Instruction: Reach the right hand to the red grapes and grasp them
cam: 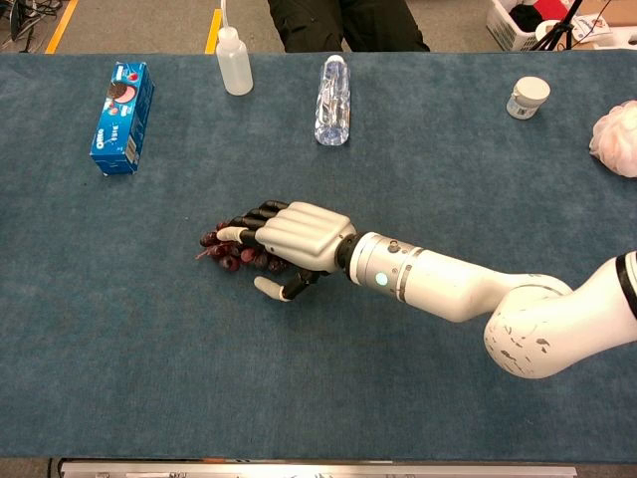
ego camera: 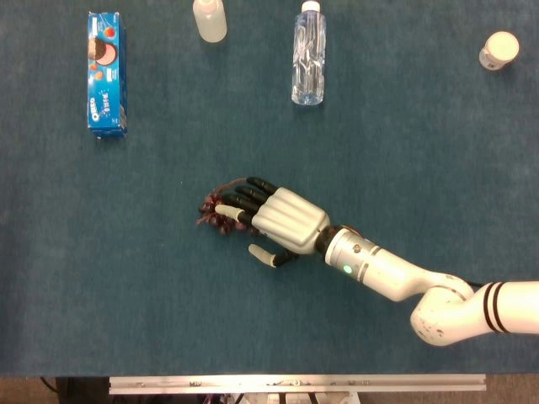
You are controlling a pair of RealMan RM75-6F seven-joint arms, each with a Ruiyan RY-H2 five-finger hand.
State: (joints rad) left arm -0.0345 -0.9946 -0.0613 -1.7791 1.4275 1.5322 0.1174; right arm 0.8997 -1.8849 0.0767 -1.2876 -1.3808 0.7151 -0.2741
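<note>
A small bunch of dark red grapes (ego camera: 210,215) (cam: 219,253) lies on the blue table near its middle. My right hand (ego camera: 278,220) (cam: 297,235) reaches in from the right, palm down. Its fingers (ego camera: 246,195) lie over the right part of the bunch and hide that part. The thumb (ego camera: 264,255) sticks out on the near side, apart from the fruit. The grapes rest on the cloth, with their left end showing past the fingertips. My left hand shows in neither view.
A blue cookie box (ego camera: 107,74) (cam: 122,118) lies at the far left. A white squeeze bottle (ego camera: 210,20) (cam: 234,65) and a clear water bottle (ego camera: 309,59) (cam: 333,88) are at the back. A small white jar (ego camera: 499,50) (cam: 528,97) and a pink puff (cam: 617,137) are far right.
</note>
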